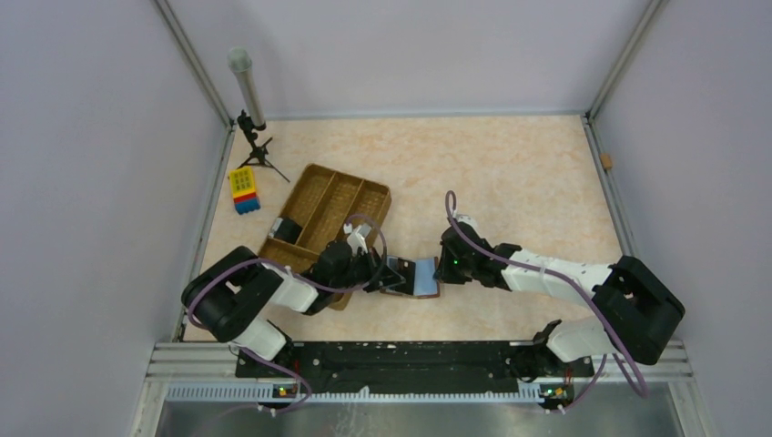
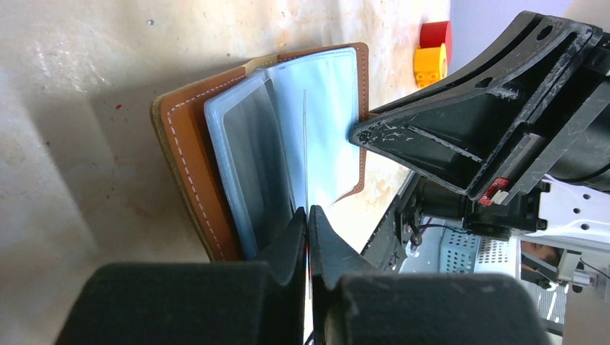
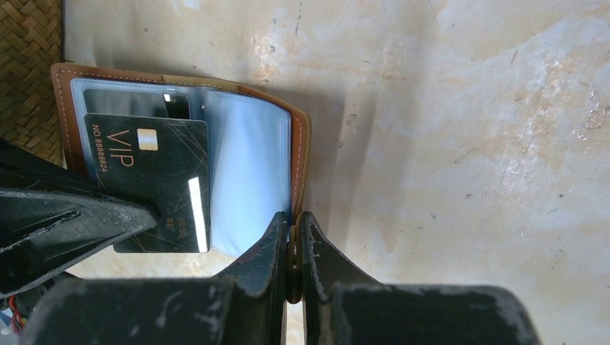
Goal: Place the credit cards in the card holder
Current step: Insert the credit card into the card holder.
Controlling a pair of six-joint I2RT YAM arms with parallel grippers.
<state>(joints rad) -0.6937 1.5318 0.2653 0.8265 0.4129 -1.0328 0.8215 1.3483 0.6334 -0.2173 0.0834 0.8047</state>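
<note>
The brown card holder (image 1: pixel 423 277) lies open on the table between both arms, its clear sleeves showing (image 3: pixel 248 165). My right gripper (image 3: pixel 291 233) is shut on the edge of its brown cover at the holder's right side (image 1: pixel 443 271). My left gripper (image 2: pixel 308 215) is shut on a black VIP credit card (image 3: pixel 147 180), seen edge-on as a thin line (image 2: pixel 305 144) in the left wrist view. That card lies over the holder's left page (image 2: pixel 252 158), its near end sticking out past the holder. The clear sleeve pocket beneath it is empty.
A woven brown compartmented tray (image 1: pixel 328 211) lies just left of the holder, next to the left arm. A yellow-and-blue block (image 1: pixel 243 189) and a small tripod with a grey tube (image 1: pixel 250 109) stand at the far left. A small red-and-yellow block (image 2: pixel 433 52) sits farther off.
</note>
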